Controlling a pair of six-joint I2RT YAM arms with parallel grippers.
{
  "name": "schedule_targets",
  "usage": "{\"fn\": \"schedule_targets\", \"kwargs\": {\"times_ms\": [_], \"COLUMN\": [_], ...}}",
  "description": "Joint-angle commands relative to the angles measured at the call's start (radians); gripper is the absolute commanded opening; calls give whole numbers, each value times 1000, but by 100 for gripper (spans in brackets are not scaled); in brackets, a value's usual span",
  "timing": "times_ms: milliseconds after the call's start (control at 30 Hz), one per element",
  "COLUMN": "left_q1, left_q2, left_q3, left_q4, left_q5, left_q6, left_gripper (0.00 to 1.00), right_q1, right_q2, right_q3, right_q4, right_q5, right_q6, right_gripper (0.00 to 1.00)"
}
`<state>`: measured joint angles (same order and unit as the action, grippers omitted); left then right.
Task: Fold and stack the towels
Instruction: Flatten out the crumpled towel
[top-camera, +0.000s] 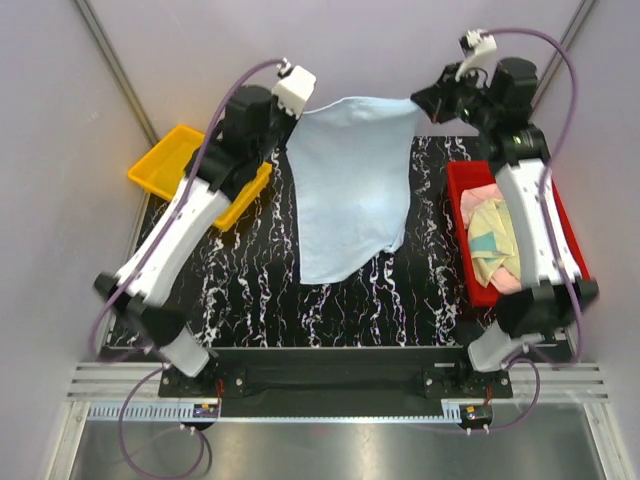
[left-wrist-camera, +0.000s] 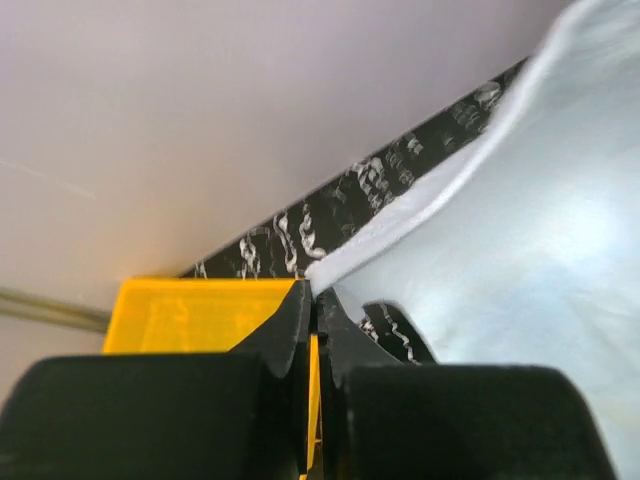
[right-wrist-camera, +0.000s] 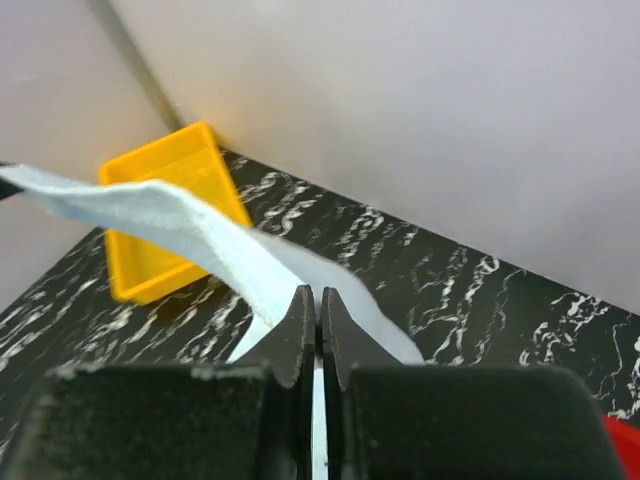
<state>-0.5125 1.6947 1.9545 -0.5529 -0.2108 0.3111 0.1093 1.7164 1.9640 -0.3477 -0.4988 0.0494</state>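
Note:
A light blue towel hangs spread between my two grippers, raised above the black marbled table. My left gripper is shut on its far left corner; the left wrist view shows the black fingers closed on the towel's edge. My right gripper is shut on the far right corner; the right wrist view shows the towel pinched between closed fingers. The towel's lower edge reaches the table's middle. Several crumpled towels, pink, yellow and teal, lie in the red bin.
A yellow bin stands at the far left of the table, beside the left arm; it also shows in the left wrist view and right wrist view. Grey walls close the back and sides.

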Motion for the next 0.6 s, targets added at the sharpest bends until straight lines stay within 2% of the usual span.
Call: {"fn": "schedule_targets", "kwargs": {"times_ms": [0, 100, 267, 367, 400, 567], "left_q1": [-124, -272, -457, -540, -575, -613], "left_q2": [-289, -427, -550, -553, -547, -520], "left_q3": [-71, -103, -54, 32, 108, 271], "left_q4": [74, 10, -126, -206, -246, -248], "left_q5": [-152, -216, -174, -113, -104, -39], "left_q6": [106, 102, 10, -33, -41, -72], "left_gripper": [0, 0, 0, 0, 0, 0], "right_q1": [20, 21, 21, 21, 21, 23], "right_q2": [-332, -521, -753, -845, -860, -862], "right_q3": [-112, -188, -258, -257, -248, -148], "right_q4": [-34, -66, -68, -60, -51, -14], "right_q5": [-92, -132, -201, -211, -210, -216], "right_q6": [-3, 21, 99, 130, 136, 190], "right_gripper": [0, 0, 0, 0, 0, 0]}}
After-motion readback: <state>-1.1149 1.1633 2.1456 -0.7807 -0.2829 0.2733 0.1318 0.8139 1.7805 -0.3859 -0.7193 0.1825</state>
